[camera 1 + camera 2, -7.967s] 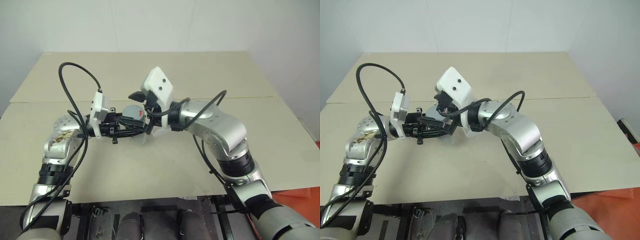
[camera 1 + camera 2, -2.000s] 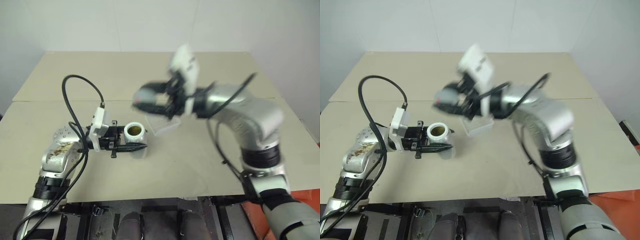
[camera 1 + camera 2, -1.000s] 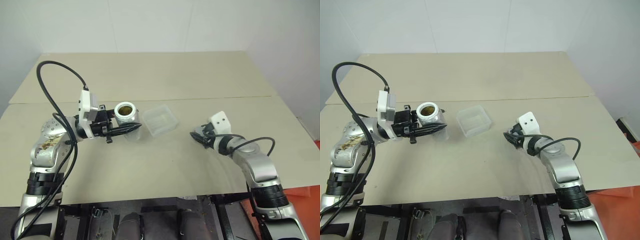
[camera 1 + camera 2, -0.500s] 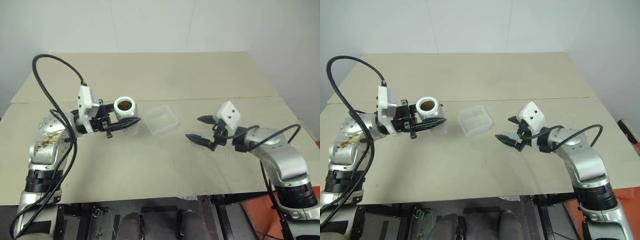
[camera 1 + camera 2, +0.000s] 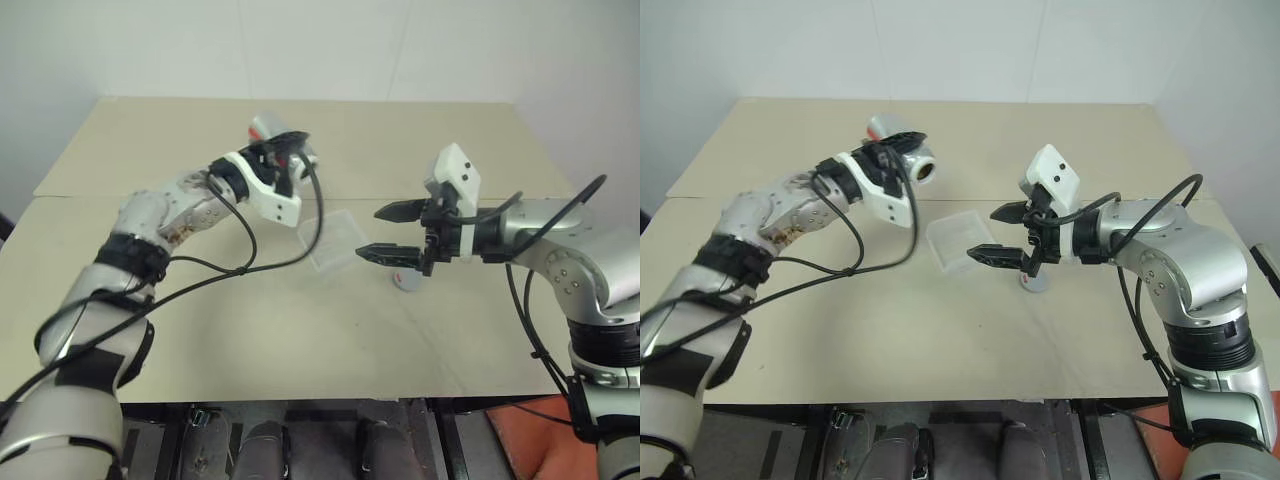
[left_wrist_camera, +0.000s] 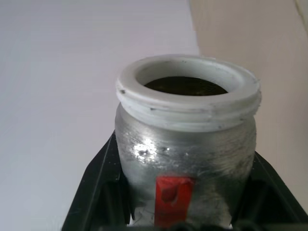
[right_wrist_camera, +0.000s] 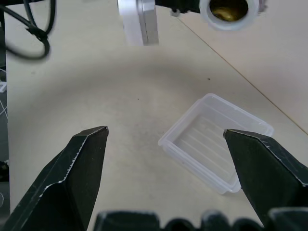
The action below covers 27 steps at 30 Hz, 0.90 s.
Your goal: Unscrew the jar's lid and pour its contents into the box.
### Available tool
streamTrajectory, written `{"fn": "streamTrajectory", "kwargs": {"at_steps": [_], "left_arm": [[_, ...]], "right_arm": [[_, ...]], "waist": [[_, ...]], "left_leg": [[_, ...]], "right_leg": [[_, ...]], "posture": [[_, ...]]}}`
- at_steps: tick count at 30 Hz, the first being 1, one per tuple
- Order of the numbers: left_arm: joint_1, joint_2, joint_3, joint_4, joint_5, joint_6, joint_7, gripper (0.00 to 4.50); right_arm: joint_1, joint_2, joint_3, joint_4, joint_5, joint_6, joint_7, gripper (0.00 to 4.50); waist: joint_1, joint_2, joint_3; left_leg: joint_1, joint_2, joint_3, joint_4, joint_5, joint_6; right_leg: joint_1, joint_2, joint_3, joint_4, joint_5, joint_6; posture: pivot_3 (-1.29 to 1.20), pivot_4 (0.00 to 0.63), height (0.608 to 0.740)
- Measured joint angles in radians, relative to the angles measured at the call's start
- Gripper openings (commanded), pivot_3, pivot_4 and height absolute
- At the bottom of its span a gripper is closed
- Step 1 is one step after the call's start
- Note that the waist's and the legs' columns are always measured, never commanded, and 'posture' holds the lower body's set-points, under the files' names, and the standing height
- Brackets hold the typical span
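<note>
Jar (image 6: pixel 185 163) clamped in left end effector (image 5: pixel 902 142), tipped above box (image 7: pixel 216 142).

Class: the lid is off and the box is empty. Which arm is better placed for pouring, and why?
Left. The left gripper already clamps the open jar, tipped sideways above the table near the box. The right gripper is open and holds nothing.

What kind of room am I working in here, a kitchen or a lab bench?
Most likely a bare lab test bench, not a kitchen: a plain beige table against blank white walls, holding little beyond a clear plastic box and a small grey lid.
</note>
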Motion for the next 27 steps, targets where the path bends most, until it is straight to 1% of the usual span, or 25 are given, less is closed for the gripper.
{"fn": "streamTrajectory", "kwargs": {"at_steps": [2, 5, 8, 12, 17, 21, 23, 27], "left_arm": [[-0.010, -0.019, -0.091, 0.016, 0.144, 0.085, 0.137, 1.99], [-0.009, -0.056, -0.173, 0.044, 0.262, 0.181, 0.239, 1.99], [-0.009, -0.104, -0.223, 0.077, 0.330, 0.283, 0.307, 1.99], [-0.003, -0.121, -0.269, 0.119, 0.364, 0.338, 0.350, 1.99], [-0.003, -0.122, -0.270, 0.149, 0.358, 0.344, 0.359, 1.99], [-0.003, -0.121, -0.253, 0.171, 0.303, 0.338, 0.336, 1.99], [0.000, -0.117, -0.211, 0.181, 0.229, 0.309, 0.292, 1.99], [0.046, -0.089, -0.052, 0.193, -0.008, 0.213, 0.159, 1.99]], "right_arm": [[0.000, 0.000, 0.003, -0.002, 0.000, 0.000, -0.001, 4.44], [0.000, 0.000, 0.003, -0.003, 0.000, 0.000, 0.000, 4.44], [-0.001, 0.000, 0.005, -0.005, 0.000, 0.000, 0.001, 4.44], [-0.003, 0.000, 0.005, -0.005, 0.000, 0.000, 0.001, 4.44], [-0.003, -0.003, 0.007, -0.009, 0.000, -0.002, 0.003, 4.44], [-0.003, -0.004, 0.011, -0.010, -0.001, -0.004, 0.002, 4.44], [-0.003, -0.004, 0.012, -0.010, -0.002, -0.005, 0.001, 4.44], [0.004, -0.004, 0.012, -0.013, -0.001, -0.005, -0.003, 4.44]], "waist": [[0.000, 0.000, 0.000], [-0.001, 0.000, 0.000], [-0.002, 0.000, 0.000], [-0.006, 0.000, 0.000], [-0.011, 0.000, 0.000], [-0.011, 0.000, 0.000], [-0.012, 0.000, 0.000], [-0.017, 0.000, 0.000]], "left_leg": [[0.000, 0.000, 0.000, 0.000, 0.000, 0.000], [-0.001, 0.000, 0.000, 0.001, 0.000, 0.000], [-0.001, 0.000, 0.000, 0.001, 0.000, 0.000], [-0.001, 0.000, 0.000, 0.001, 0.000, 0.000], [-0.001, 0.000, 0.000, 0.001, 0.000, 0.000], [-0.001, 0.000, 0.000, 0.002, 0.000, 0.000], [-0.001, 0.000, 0.000, 0.002, 0.000, 0.000], [-0.001, 0.001, 0.000, 0.002, 0.000, 0.000]], "right_leg": [[0.000, 0.000, 0.000, 0.000, 0.000, 0.000], [-0.001, 0.000, 0.000, 0.001, 0.000, 0.000], [-0.001, 0.000, 0.000, 0.002, 0.000, 0.000], [-0.002, 0.000, 0.000, 0.002, 0.000, 0.000], [-0.002, -0.001, 0.000, 0.002, 0.000, 0.000], [-0.002, -0.001, 0.000, 0.003, 0.000, 0.000], [-0.002, -0.001, 0.000, 0.003, 0.000, 0.000], [-0.002, -0.001, 0.000, 0.003, 0.000, 0.000]], "posture": [[0.00, 0.150, 0.740], [0.00, 0.150, 0.740], [0.00, 0.150, 0.740], [0.00, 0.150, 0.740], [0.00, 0.150, 0.740], [0.00, 0.150, 0.740], [0.00, 0.150, 0.740], [0.00, 0.150, 0.740]]}}
